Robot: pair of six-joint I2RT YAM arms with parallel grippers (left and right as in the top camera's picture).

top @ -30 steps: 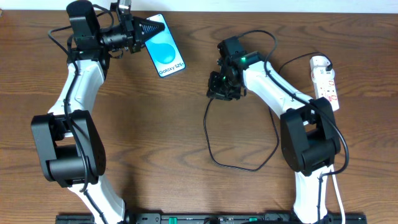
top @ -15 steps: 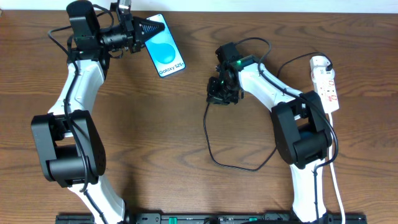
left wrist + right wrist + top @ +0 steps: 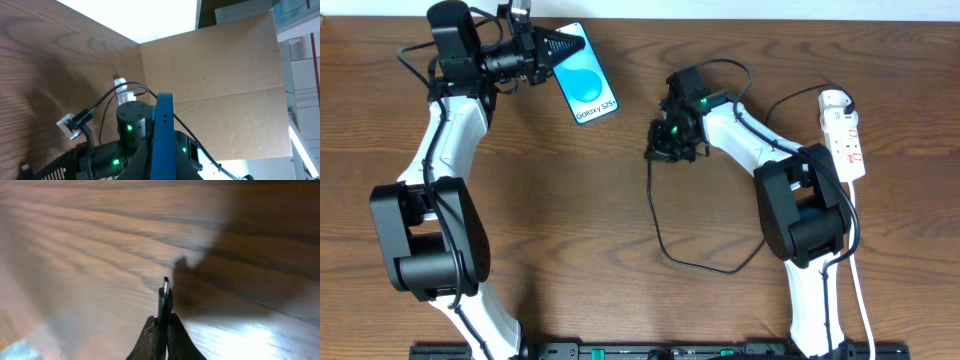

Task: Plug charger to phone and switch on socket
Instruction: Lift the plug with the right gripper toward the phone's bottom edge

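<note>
Right claw (image 3: 658,150) leftward from socket (image 3: 845,135), tight on charger (image 3: 165,300); left claw (image 3: 565,46) tight on phone (image 3: 588,88).

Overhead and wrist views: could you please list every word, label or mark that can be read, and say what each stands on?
"Galaxy S25+": on the blue screen of the phone, near its lower end, in the overhead view.
Red marks on the white power strip: too small to read.
Left wrist and right wrist views: no readable text.
</note>
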